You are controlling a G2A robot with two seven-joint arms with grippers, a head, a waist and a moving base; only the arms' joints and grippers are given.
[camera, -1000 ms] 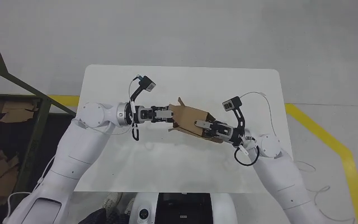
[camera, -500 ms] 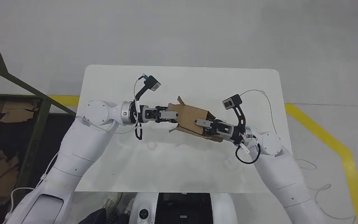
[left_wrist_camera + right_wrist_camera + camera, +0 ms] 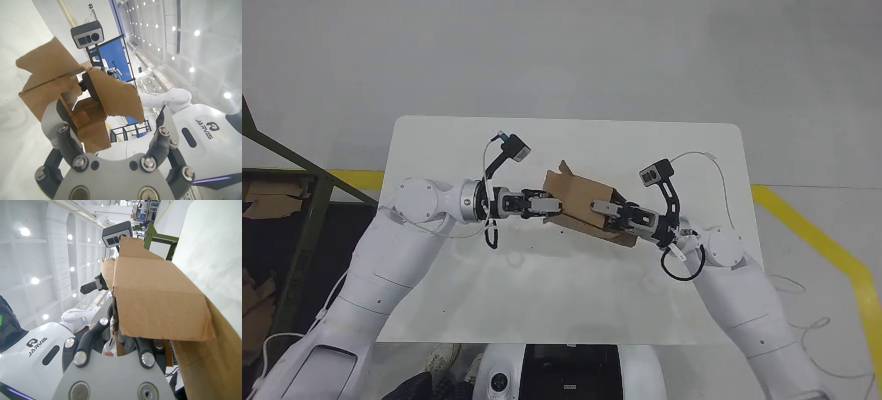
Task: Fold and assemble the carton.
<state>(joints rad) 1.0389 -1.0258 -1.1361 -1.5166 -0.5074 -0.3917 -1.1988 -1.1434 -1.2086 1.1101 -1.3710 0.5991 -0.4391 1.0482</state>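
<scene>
Left jaws stand apart around a loose flap at the near end of the carton, probably to fold it in. Right jaws clamp the carton's far wall, steadying it over the bench.

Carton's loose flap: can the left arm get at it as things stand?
Probably yes: the left gripper is open at the carton, its loose flap hanging between the fingers, nothing in between.

We see the brown cardboard carton half opened into a tube, lying on its side over the middle of the white tabletop, slightly tilted, its loose, ragged flaps splayed at both ends.
</scene>
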